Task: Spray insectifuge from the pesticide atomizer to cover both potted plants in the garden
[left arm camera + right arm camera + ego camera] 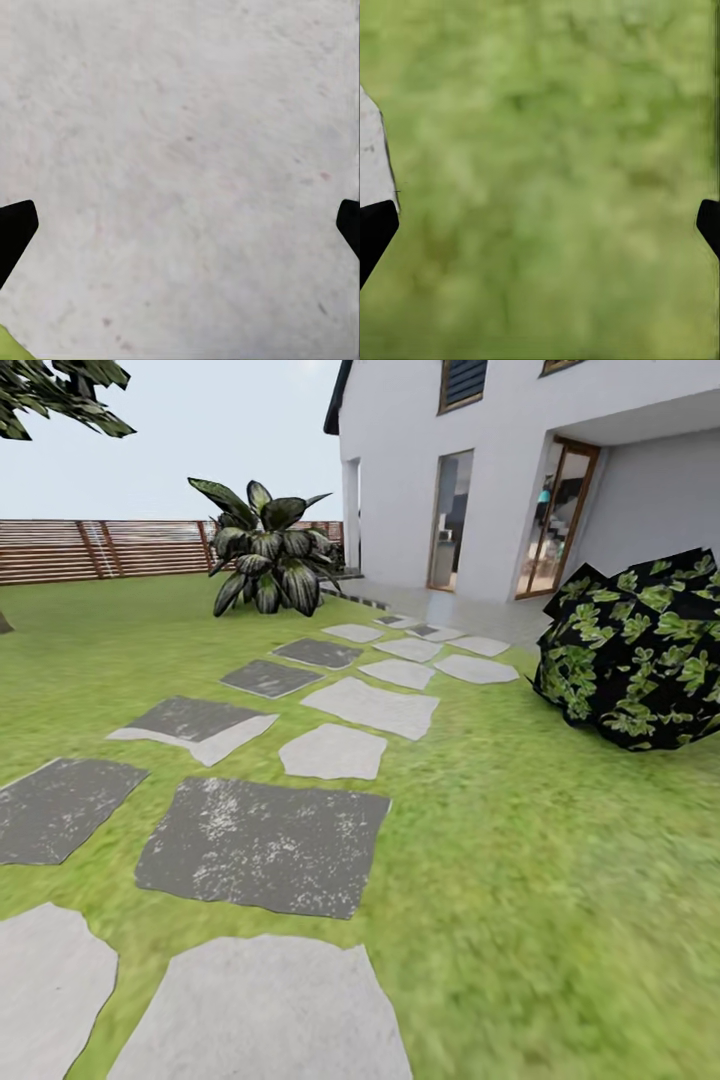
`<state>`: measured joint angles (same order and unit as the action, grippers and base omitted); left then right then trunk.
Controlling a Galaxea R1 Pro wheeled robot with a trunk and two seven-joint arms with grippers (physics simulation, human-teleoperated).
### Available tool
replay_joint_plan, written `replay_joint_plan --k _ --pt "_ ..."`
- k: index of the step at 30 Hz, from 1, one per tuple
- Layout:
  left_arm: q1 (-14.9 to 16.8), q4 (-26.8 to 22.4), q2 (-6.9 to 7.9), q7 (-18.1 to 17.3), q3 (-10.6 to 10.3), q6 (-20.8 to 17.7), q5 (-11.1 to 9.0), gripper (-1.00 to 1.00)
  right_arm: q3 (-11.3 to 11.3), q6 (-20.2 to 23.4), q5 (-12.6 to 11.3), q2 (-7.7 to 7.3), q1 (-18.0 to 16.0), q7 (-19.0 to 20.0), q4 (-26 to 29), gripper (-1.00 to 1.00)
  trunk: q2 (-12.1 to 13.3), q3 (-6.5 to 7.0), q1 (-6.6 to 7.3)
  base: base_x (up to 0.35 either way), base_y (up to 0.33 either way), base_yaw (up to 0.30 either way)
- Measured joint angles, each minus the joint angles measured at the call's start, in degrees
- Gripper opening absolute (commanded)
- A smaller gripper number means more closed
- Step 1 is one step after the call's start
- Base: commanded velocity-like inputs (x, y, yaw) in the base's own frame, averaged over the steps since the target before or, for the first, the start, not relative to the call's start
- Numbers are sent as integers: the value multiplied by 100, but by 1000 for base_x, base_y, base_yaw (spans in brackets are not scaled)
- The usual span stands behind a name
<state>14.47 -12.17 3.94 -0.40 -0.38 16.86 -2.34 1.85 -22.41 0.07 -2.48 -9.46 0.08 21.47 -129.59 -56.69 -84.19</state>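
I am out in the garden, on its green lawn [560, 860]. The pesticide atomizer and both potted plants are out of view. In the left wrist view my left gripper [180, 232] is open, its dark fingertips [15, 229] spread wide over a pale stone slab [180, 135] with nothing between them. In the right wrist view my right gripper [540, 232] is open as well, with empty space between its fingertips [375, 229], and it hangs over grass [555, 150] beside a slab's edge [373, 161].
Grey stepping slabs [262, 845] lead ahead toward a white house [520, 470] with glass doors. A big long-leaved striped plant [268, 552] stands at the back, in front of a brown slatted fence [100, 548]. A dark leafy bush [640, 650] sits at the right.
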Motion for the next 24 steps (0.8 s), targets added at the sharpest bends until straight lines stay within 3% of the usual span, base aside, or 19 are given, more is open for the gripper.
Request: replay_joint_plan --k 11,24 --pt "-1 1 0 0 0 -2 -1 100 -2 -9 7 0 -1 0 -7 100 0 0 0 262 -184 35" --pt "-3 1 1 0 0 0 -3 100 -2 -9 8 8 -2 -10 -17 100 0 0 0 281 -150 259"
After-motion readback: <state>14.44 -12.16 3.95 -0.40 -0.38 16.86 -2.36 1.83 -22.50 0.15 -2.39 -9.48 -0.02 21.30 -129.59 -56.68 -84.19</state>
